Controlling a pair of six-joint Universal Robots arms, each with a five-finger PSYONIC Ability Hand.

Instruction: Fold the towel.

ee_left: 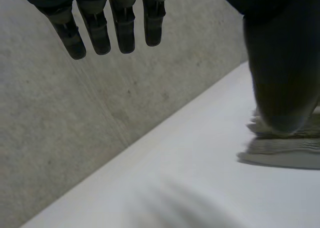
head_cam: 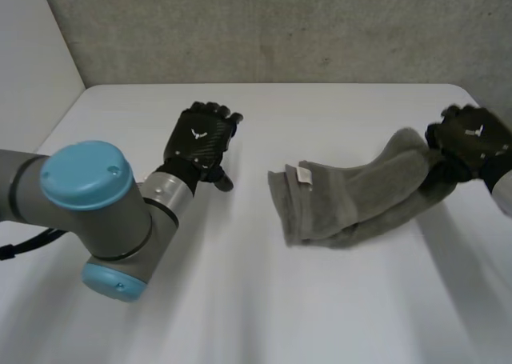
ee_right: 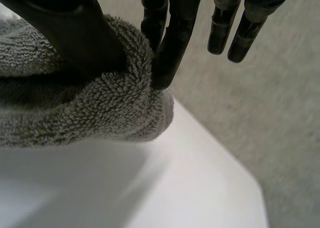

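Head view, towel: you see the grey towel (head_cam: pixel 352 196) bunched into a long roll on the right half of the table (head_cam: pixel 240 300). Its flatter end lies near the middle and carries a small white label (head_cam: pixel 304 174).
Head view, right hand: the right hand (head_cam: pixel 472 140) sits on the towel's far end, near the table's right edge. Its back faces you and hides the grip beneath.
Head view, left hand: the left hand (head_cam: pixel 200 140) is over bare table, well apart from the towel, with nothing in it. The left arm (head_cam: pixel 88 204) fills the near left corner.
Left wrist view, fingers: the fingers (ee_left: pixel 97 32) hang straight and spread in front of the grey wall (ee_left: pixel 75 112), holding nothing. The thumb (ee_left: pixel 282 72) is a dark blur.
Left wrist view, towel: you get just a strip of the towel (ee_left: pixel 285 148) on the table. The thumb covers part of it and the view's edge cuts off the rest.
Right wrist view, fingers: one of the fingers (ee_right: pixel 172 47) and the thumb (ee_right: pixel 75 32) pinch a fold of the towel (ee_right: pixel 90 102) between them. The other fingers stand clear of the cloth.
Right wrist view, hidden: you cannot tell whether this fold is a corner or an edge.
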